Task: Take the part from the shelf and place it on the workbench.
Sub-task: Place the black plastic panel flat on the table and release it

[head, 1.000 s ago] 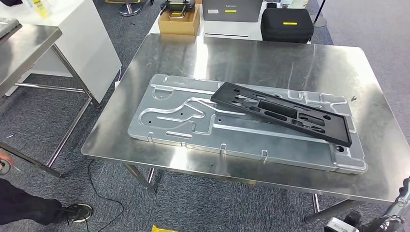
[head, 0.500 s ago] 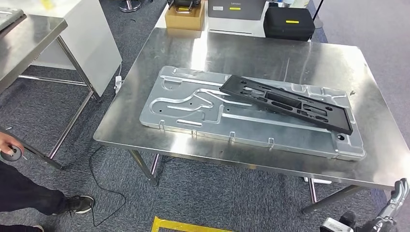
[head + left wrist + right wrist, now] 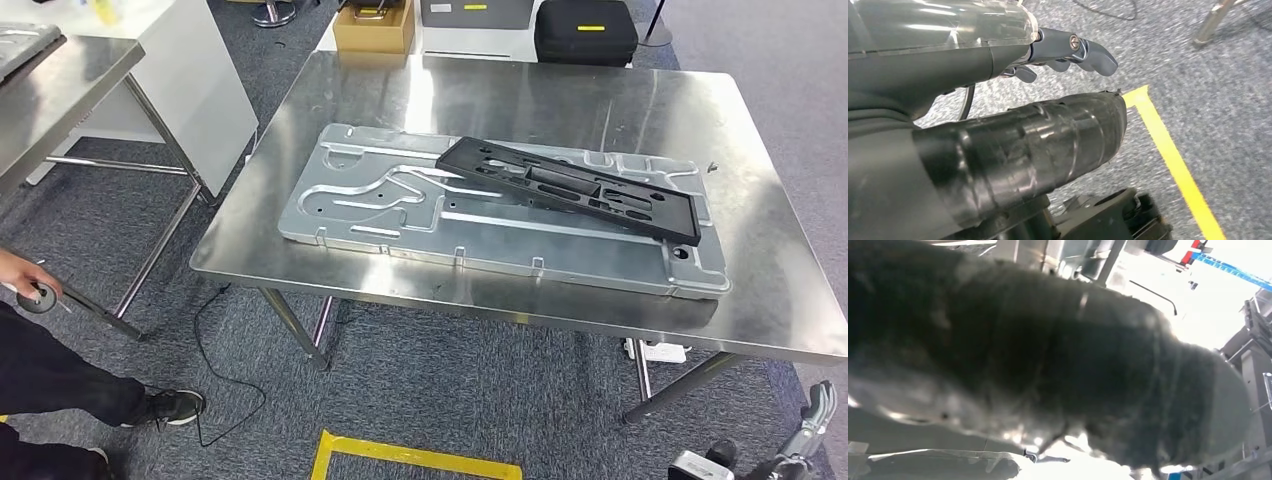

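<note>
A long black part (image 3: 570, 189) lies on a big silver plate (image 3: 400, 215) on the bench (image 3: 560, 100). Its long side runs from about 10 o'clock down to 4 o'clock, with the far end at the left. The left robot hand (image 3: 1068, 50) hangs over the floor, fingers spread, holding nothing. The right robot hand (image 3: 1058, 365) is a dark blur, so I cannot tell its fingers.
</note>
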`<action>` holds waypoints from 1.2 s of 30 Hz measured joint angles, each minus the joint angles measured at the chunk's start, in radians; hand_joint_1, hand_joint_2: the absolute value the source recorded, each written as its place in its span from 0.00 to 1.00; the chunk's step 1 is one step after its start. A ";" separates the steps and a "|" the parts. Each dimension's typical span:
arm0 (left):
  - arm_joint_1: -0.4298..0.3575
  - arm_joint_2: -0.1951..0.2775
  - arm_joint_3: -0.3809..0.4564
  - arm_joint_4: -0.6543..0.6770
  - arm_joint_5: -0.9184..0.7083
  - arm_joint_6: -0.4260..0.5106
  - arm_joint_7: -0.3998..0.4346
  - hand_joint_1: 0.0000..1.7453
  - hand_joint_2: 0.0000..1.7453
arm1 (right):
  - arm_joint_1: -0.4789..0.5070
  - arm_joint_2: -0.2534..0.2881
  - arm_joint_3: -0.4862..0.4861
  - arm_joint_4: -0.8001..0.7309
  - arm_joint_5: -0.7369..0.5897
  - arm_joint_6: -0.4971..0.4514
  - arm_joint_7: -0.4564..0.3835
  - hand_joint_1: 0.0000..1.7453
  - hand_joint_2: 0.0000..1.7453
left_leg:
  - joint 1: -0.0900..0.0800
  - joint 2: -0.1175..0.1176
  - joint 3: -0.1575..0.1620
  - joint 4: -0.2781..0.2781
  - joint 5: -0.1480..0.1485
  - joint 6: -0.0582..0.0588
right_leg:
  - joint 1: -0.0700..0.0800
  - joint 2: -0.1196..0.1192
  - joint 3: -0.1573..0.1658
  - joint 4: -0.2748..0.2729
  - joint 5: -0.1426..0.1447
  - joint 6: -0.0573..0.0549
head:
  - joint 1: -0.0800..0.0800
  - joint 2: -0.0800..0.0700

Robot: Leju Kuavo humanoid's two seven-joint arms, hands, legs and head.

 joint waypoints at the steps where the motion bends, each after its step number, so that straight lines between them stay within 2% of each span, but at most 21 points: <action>1: 0.000 0.000 0.000 0.000 -0.002 0.000 0.000 0.00 0.00 | 0.000 0.004 -0.003 0.001 0.001 0.001 -0.003 0.00 0.00 | -0.003 0.000 0.047 -0.060 0.030 0.007 | 0.001 0.000 -0.006 0.002 0.005 0.001 | 0.000 0.000; 3: -0.003 0.002 0.000 0.000 -0.004 0.001 0.000 0.00 0.00 | 0.000 0.010 -0.006 0.003 0.002 0.006 -0.007 0.00 0.00 | -0.010 0.000 0.145 -0.208 0.061 0.025 | 0.002 0.000 -0.013 0.004 0.016 0.006 | 0.000 0.000; 5: -0.005 0.003 0.001 -0.001 -0.004 0.002 0.000 0.00 0.00 | -0.001 0.014 -0.009 0.004 0.002 0.012 -0.007 0.00 0.00 | -0.017 0.000 0.182 -0.280 0.061 0.037 | -0.001 -0.002 -0.017 0.003 0.027 0.016 | 0.001 0.000; 8: -0.003 0.003 0.001 -0.001 -0.004 0.002 0.000 0.00 0.00 | -0.002 0.018 -0.018 0.010 0.002 0.022 0.001 0.00 0.00 | -0.015 0.002 0.177 -0.302 0.085 0.046 | -0.002 -0.003 -0.021 0.003 0.032 0.032 | 0.001 0.000; 10: -0.002 0.003 0.001 -0.001 -0.005 0.002 0.000 0.00 0.00 | -0.005 0.018 -0.032 0.022 0.003 0.038 0.011 0.00 0.00 | -0.009 0.006 0.163 -0.313 0.107 0.055 | -0.003 0.001 -0.046 0.063 -0.030 0.040 | 0.002 0.000; 12: -0.003 0.001 0.001 -0.001 -0.006 0.002 0.000 0.00 0.00 | -0.008 0.018 -0.048 0.039 0.001 0.055 0.017 0.00 0.00 | -0.009 0.008 0.137 -0.306 0.120 0.060 | -0.008 0.003 -0.089 0.190 -0.117 0.049 | 0.002 0.000; 13: -0.003 0.001 0.001 -0.001 -0.006 0.002 0.000 0.00 0.00 | -0.009 0.018 -0.055 0.048 0.000 0.062 0.019 0.00 0.00 | -0.008 0.008 0.124 -0.299 0.125 0.059 | -0.011 0.003 -0.102 0.244 -0.138 0.054 | 0.002 0.000; 14: -0.002 0.000 0.002 -0.001 -0.006 0.001 0.001 0.00 0.00 | -0.010 0.019 -0.061 0.055 -0.002 0.066 0.018 0.00 0.00 | -0.007 0.008 0.112 -0.292 0.130 0.057 | -0.014 0.003 -0.099 0.268 -0.137 0.058 | 0.002 0.000; 15: -0.002 0.000 0.002 -0.001 -0.006 0.001 0.001 0.00 0.00 | -0.011 0.019 -0.067 0.061 -0.003 0.069 0.017 0.00 0.00 | -0.006 0.008 0.100 -0.283 0.133 0.054 | -0.018 0.003 -0.077 0.252 -0.117 0.063 | 0.002 0.000; 17: -0.002 0.000 0.002 -0.001 -0.006 0.002 0.002 0.00 0.00 | -0.017 0.020 -0.078 0.070 -0.004 0.074 0.013 0.00 0.00 | -0.002 0.008 0.077 -0.260 0.135 0.047 | -0.025 0.003 0.010 0.131 -0.075 0.070 | 0.002 0.000; 19: -0.003 0.000 0.002 -0.001 -0.007 0.002 0.002 0.00 0.00 | -0.023 0.023 -0.086 0.075 -0.004 0.081 0.010 0.00 0.00 | -0.002 0.007 0.057 -0.236 0.136 0.037 | -0.022 0.005 0.068 0.032 -0.065 0.067 | 0.002 0.000; 22: -0.002 0.000 0.004 -0.001 -0.007 0.002 0.002 0.00 0.00 | -0.026 0.029 -0.098 0.079 -0.006 0.091 0.008 0.00 0.00 | -0.004 0.006 0.045 -0.224 0.143 0.019 | -0.019 0.007 0.063 0.014 -0.063 0.045 | 0.001 0.000; 23: -0.001 0.000 0.005 -0.001 -0.007 0.002 0.002 0.00 0.00 | -0.027 0.031 -0.102 0.080 -0.007 0.093 0.007 0.00 0.00 | -0.002 0.005 0.040 -0.218 0.137 0.013 | -0.019 0.006 0.056 0.013 -0.057 0.036 | 0.001 0.000; 25: 0.000 0.000 0.008 -0.001 -0.007 0.003 0.002 0.00 0.00 | -0.030 0.038 -0.105 0.082 -0.008 0.100 0.007 0.00 0.00 | 0.003 0.003 0.018 -0.163 0.077 0.002 | -0.020 0.004 0.038 0.010 -0.040 0.018 | 0.000 0.000; 27: 0.000 0.000 0.009 -0.001 -0.007 0.004 0.001 0.00 0.00 | -0.032 0.043 -0.108 0.083 -0.009 0.104 0.006 0.00 0.00 | 0.006 0.002 -0.014 -0.049 -0.015 -0.004 | -0.017 0.003 0.015 0.011 -0.023 0.011 | -0.001 0.000; 28: -0.001 0.000 0.009 -0.001 -0.008 0.004 0.001 0.00 0.00 | -0.032 0.044 -0.109 0.084 -0.010 0.105 0.006 0.00 0.00 | 0.006 0.002 -0.024 0.003 -0.043 -0.005 | -0.015 0.002 0.003 0.012 -0.014 0.011 | -0.001 0.000; 29: -0.001 0.000 0.010 -0.001 -0.009 0.005 0.001 0.00 0.00 | -0.032 0.045 -0.111 0.085 -0.011 0.106 0.006 0.00 0.00 | 0.006 0.002 -0.021 0.032 -0.049 -0.004 | -0.013 0.002 -0.009 0.013 -0.005 0.011 | -0.001 0.000; 31: -0.001 0.000 0.010 -0.001 -0.011 0.006 0.001 0.00 0.00 | -0.033 0.046 -0.113 0.086 -0.015 0.107 0.005 0.00 0.00 | 0.005 0.002 0.036 -0.014 -0.004 0.002 | -0.011 0.002 -0.030 0.016 0.012 0.013 | -0.001 0.000; 33: -0.004 0.000 0.011 -0.001 -0.012 0.007 0.001 0.00 0.00 | -0.034 0.049 -0.116 0.086 -0.018 0.108 0.004 0.00 0.00 | 0.001 0.001 0.134 -0.155 0.041 0.014 | -0.009 0.002 -0.044 0.019 0.027 0.018 | -0.001 0.000; 35: -0.007 0.000 0.012 -0.001 -0.013 0.010 0.001 0.00 0.00 | -0.036 0.052 -0.120 0.086 -0.019 0.110 0.002 0.00 0.00 | -0.006 0.000 0.193 -0.259 0.043 0.024 | -0.010 0.001 -0.051 0.016 0.045 0.028 | -0.001 0.000; 36: -0.008 0.000 0.013 -0.001 -0.014 0.011 0.001 0.00 0.00 | -0.037 0.054 -0.121 0.086 -0.019 0.111 0.002 0.00 0.00 | -0.009 0.000 0.199 -0.279 0.041 0.028 | -0.010 0.000 -0.052 0.012 0.054 0.034 | -0.001 0.000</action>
